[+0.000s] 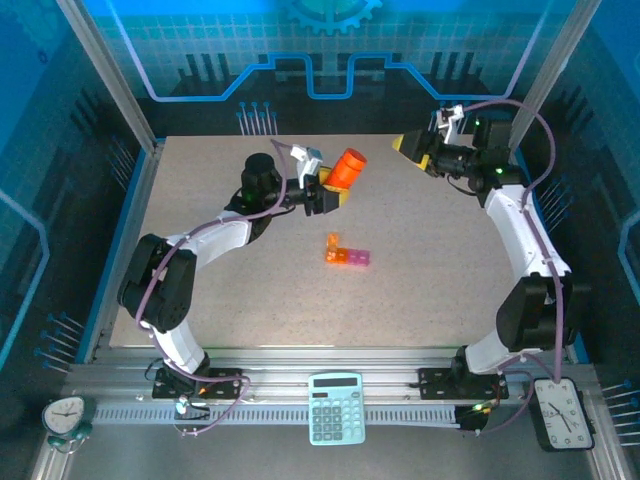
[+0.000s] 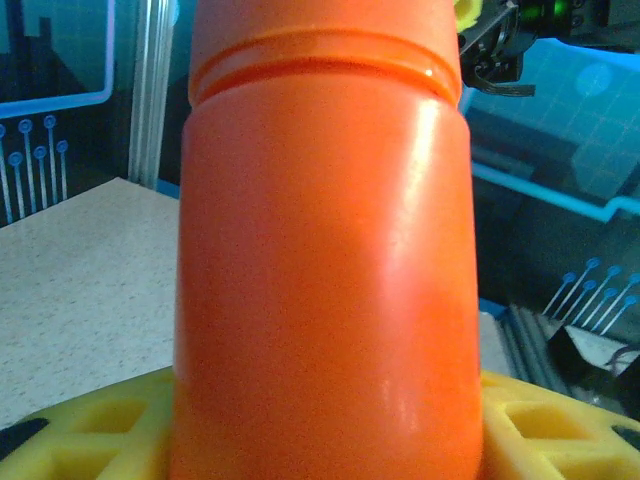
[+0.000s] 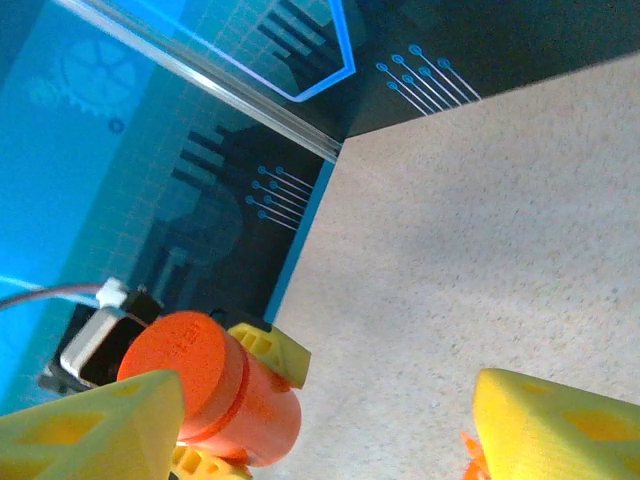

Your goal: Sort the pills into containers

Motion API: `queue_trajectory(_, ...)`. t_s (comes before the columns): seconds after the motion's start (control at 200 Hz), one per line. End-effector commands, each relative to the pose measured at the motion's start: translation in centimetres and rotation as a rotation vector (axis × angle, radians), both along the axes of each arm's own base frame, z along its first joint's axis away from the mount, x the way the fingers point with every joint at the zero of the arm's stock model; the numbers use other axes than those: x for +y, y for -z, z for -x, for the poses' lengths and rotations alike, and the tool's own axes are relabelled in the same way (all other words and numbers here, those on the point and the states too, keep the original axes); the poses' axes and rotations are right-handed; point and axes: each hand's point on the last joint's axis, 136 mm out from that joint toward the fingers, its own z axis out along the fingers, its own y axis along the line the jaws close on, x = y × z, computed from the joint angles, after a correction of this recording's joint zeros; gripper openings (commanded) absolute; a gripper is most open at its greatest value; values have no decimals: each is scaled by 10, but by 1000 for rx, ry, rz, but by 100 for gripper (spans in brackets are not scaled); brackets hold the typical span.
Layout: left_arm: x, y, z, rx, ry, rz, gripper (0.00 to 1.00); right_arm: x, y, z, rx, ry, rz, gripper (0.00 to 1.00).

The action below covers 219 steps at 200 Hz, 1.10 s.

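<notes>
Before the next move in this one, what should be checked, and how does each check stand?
1. Left gripper gripping the orange cylindrical plastic bottle: ok, its yellow fingers flank the bottle.
2. Right gripper open: ok, fingers apart.
3. Bottle cap removed: not ok, the bottle looks capped.
4. Small strip of orange and magenta translucent containers unobstructed on the table: ok.
5. Container lids open: cannot tell.

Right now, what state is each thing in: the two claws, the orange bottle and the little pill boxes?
orange bottle: cap on, tilted, held up off the table.
left gripper: shut on the orange bottle.
right gripper: open, empty.
containers: lying on the table, apart from both grippers; lids too small to judge.
</notes>
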Motion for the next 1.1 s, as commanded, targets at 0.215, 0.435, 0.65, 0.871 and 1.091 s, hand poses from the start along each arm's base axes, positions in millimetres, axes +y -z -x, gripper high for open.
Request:
queue_trajectory(0.215, -3, -31, 7, -26, 139, 70, 5, 37, -29, 32, -151, -204, 109, 79)
queue_trajectory(0.435, -3, -25, 8, 6, 180, 65, 6, 65, -30, 36, -146, -301, 149, 80)
queue_trajectory(0.65, -4, -25, 9, 19, 198, 68, 7, 82, -22, 32, -120, -347, 172, 81)
queue_trajectory(0.871, -3, -27, 9, 21, 204, 73, 7, 87, -14, 30, -95, -370, 171, 81)
queue_trajectory(1.091, -3, -26, 8, 23, 204, 73, 6, 90, -9, 31, -82, -387, 153, 78)
